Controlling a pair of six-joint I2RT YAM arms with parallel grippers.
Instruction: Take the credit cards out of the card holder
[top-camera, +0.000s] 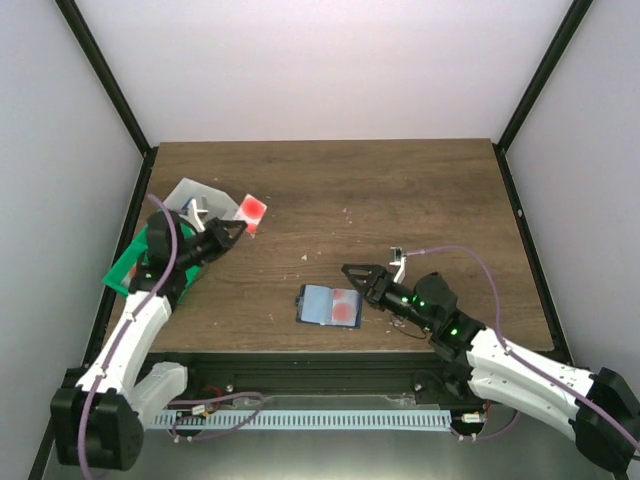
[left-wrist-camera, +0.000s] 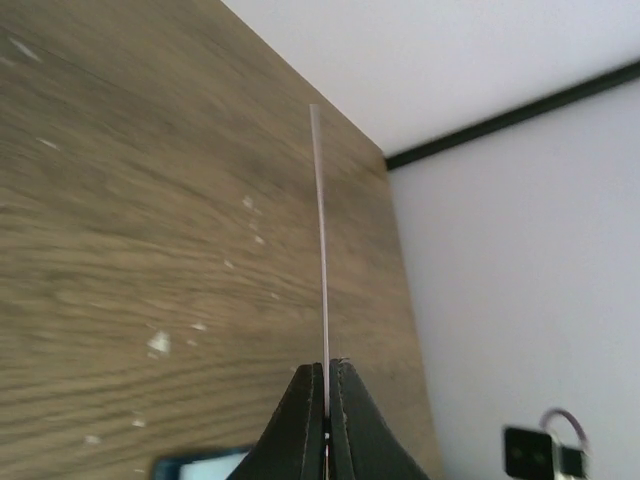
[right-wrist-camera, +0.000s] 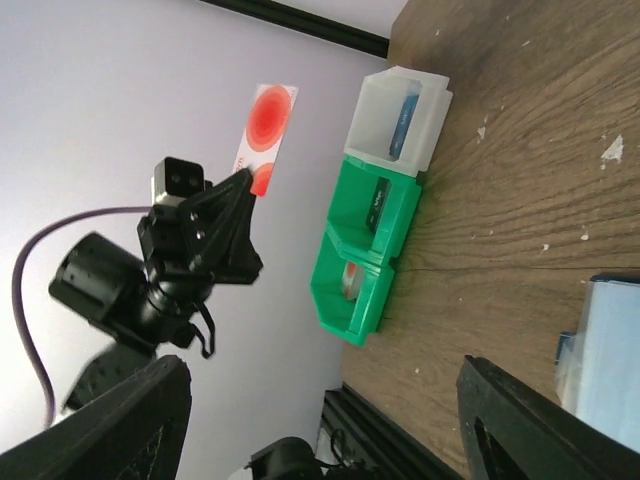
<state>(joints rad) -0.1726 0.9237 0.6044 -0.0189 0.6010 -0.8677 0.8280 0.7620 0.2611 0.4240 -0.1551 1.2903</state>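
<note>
My left gripper (top-camera: 238, 229) is shut on a credit card (top-camera: 251, 210), pale with a red blotch, and holds it above the table's left side. In the left wrist view that card (left-wrist-camera: 320, 250) is edge-on between my shut fingers (left-wrist-camera: 305, 420). It also shows in the right wrist view (right-wrist-camera: 266, 128). The blue-grey card holder (top-camera: 318, 304) lies open near the front edge, with another red-blotched card (top-camera: 346, 306) on its right panel. My right gripper (top-camera: 368, 272) is open and empty just right of the holder (right-wrist-camera: 610, 350), well above the table.
A green bin (top-camera: 122, 270) and a white bin (top-camera: 186, 192) stand at the table's left edge behind my left arm. In the right wrist view the green bin (right-wrist-camera: 372, 250) holds a red-blotched card and the white bin (right-wrist-camera: 400, 115) a blue item. Black frame posts stand at the back corners.
</note>
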